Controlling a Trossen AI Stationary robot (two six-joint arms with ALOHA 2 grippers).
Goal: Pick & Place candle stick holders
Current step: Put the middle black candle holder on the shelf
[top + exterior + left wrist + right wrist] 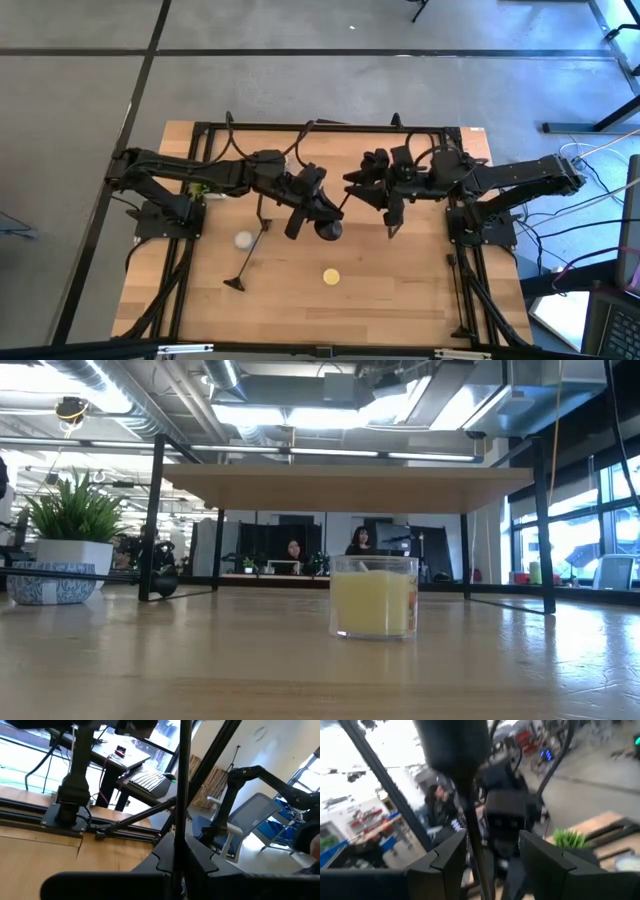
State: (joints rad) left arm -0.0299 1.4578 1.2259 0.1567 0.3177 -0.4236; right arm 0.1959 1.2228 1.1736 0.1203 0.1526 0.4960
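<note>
1. Risk: the left arm holds a slim candlestick by its thin stem above mid-desk (400,290). A stem could twist or slide in the pinch, or the two arms (close together) could collide.
2. The left gripper (318,205) has its jaws pinching a candlestick (181,795); its round base (329,230) points at the overhead camera.
3. The right gripper (487,855) is part open around the same stem (472,827).
4. Another candlestick (247,258) leans between the white candle (243,239) and yellow candle (331,276).

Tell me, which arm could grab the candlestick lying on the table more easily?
Left. The left gripper hangs nearest the lying candlestick; the right gripper is farther. Only the left looks full, though: left-held candlestick.
</note>
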